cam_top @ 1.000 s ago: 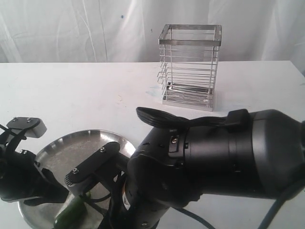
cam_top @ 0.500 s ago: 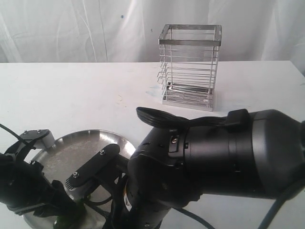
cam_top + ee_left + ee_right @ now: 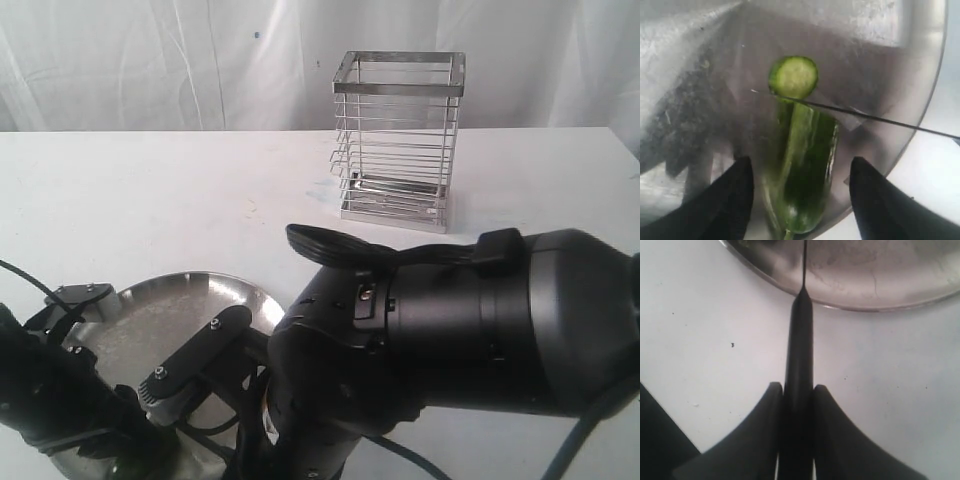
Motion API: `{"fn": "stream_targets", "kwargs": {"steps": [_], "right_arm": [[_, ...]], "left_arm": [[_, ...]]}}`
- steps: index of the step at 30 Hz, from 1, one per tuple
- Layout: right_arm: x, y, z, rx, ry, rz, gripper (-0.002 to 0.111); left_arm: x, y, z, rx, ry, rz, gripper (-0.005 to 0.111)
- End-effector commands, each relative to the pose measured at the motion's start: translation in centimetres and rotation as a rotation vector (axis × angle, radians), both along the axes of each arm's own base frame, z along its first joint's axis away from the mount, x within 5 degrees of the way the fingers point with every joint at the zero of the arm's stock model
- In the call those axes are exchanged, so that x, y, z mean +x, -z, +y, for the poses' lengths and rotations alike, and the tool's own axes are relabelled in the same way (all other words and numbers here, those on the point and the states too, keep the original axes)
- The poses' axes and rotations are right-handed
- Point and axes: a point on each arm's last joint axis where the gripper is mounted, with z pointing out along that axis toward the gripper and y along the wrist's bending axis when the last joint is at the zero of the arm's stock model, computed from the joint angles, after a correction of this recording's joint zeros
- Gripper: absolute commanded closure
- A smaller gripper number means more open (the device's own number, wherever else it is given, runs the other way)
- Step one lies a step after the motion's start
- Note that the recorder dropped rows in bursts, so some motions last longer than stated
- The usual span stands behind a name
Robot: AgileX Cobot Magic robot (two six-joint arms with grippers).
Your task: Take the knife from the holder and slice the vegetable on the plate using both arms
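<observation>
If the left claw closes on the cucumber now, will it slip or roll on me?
Its glossy skin looks slippery, so the cucumber may squirt from the open left claw. Its rounded body could roll on the smooth plate. The cut slice looks light and easily nudged.

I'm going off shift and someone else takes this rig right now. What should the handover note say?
The left gripper is open, fingers either side of the cucumber, not gripping it.
The right gripper is shut on the knife; its blade lies across the cucumber on the plate.
The holder stands empty at the back.
Done: knife out, one slice cut.
Left: slice the rest.
</observation>
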Motion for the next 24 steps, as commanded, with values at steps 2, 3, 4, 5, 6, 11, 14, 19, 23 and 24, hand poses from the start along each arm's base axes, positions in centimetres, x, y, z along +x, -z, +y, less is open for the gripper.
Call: {"fn": "stream_targets", "kwargs": {"steps": [2, 3, 4, 5, 6, 11, 14, 19, 23, 24], "right_arm": [[-0.27, 0.18, -0.12, -0.017, -0.029, 0.003, 0.108], [-0.27, 0.18, -0.12, -0.017, -0.029, 0.003, 0.108], [-0.27, 0.18, -0.12, -0.017, -0.029, 0.003, 0.108], [-0.27, 0.18, -0.12, -0.018, -0.034, 0.002, 0.108], [-0.27, 0.18, -0.12, -0.018, -0.034, 0.002, 0.108], [-0.35, 0.23, -0.28, -0.035, -0.036, 0.01, 0.108], [-0.39, 0.27, -0.46, -0.056, -0.041, 0.015, 0.108], [-0.37, 0.31, -0.64, -0.077, -0.051, 0.009, 0.108], [-0.37, 0.32, -0.7, -0.085, -0.053, 0.01, 0.108], [-0.36, 0.32, -0.71, -0.085, -0.053, 0.009, 0.108]], "left_arm": [[-0.2, 0.62, -0.27, -0.022, 0.006, 0.033, 0.048], [-0.19, 0.71, -0.3, -0.025, 0.011, 0.036, 0.048], [-0.15, 0.76, -0.34, -0.029, 0.011, 0.036, 0.048], [-0.14, 0.79, -0.35, -0.031, 0.009, 0.038, 0.048], [-0.12, 0.85, -0.34, -0.029, 0.007, 0.039, 0.048], [0.0, 1.07, -0.28, -0.021, -0.003, 0.04, 0.05], [0.08, 1.09, -0.23, -0.016, -0.009, 0.033, 0.059], [0.12, 1.1, -0.21, -0.013, -0.014, 0.031, 0.063], [0.26, 1.1, -0.16, -0.011, -0.032, 0.024, 0.065], [0.3, 1.09, -0.17, -0.012, -0.039, 0.022, 0.068]]}}
